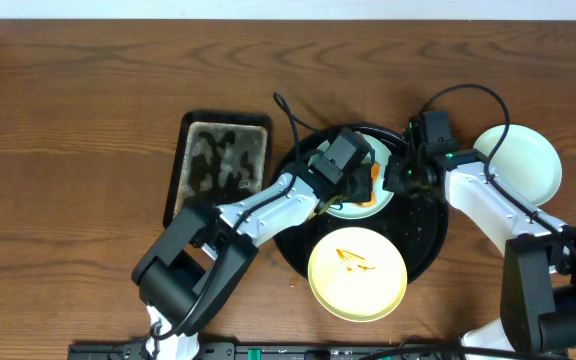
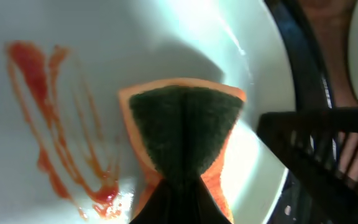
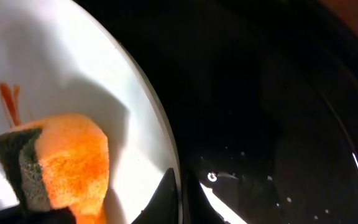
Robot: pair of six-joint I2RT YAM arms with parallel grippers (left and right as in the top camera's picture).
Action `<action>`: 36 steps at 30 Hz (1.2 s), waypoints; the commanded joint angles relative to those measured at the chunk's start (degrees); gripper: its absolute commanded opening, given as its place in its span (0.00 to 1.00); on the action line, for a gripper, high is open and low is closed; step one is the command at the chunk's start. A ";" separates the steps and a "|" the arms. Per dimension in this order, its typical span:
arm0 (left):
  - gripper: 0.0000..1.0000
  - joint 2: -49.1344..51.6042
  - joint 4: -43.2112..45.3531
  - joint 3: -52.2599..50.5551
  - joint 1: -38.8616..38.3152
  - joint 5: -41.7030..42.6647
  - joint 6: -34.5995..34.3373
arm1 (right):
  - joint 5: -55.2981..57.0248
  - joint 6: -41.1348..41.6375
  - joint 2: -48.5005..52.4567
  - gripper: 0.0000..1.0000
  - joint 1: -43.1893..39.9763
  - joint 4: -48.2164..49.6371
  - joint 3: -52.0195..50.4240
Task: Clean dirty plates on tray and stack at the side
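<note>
Left wrist — left tool (image 2: 178, 194) pinching sponge (image 2: 182, 124) on streaked plate (image 2: 135, 50), right wrist — right tool (image 3: 182, 194) clamping its rim

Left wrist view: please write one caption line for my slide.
Left gripper holds a folded orange-green sponge on a pale plate streaked with red sauce.

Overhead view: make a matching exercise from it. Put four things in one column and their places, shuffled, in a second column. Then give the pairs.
Things
1. yellow plate
2. sponge
3. pale plate
4. rectangular tray

Places
A. on the table, right of the round tray
B. on the table, left of the round tray
C. pinched in the left tool, on the streaked plate
D. on the round tray, nearest the robot

Pairs: 1-D, 2-C, 3-A, 4-B
</note>
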 commanded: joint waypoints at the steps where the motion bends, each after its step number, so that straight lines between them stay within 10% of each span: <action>1: 0.08 1.27 -0.76 -0.09 0.76 -4.44 -0.70 | -0.31 1.14 0.61 0.01 0.44 -0.52 0.85; 36: 0.08 -7.74 -16.00 0.28 10.40 -7.69 9.16 | -0.20 1.14 0.61 0.01 0.44 -2.45 0.85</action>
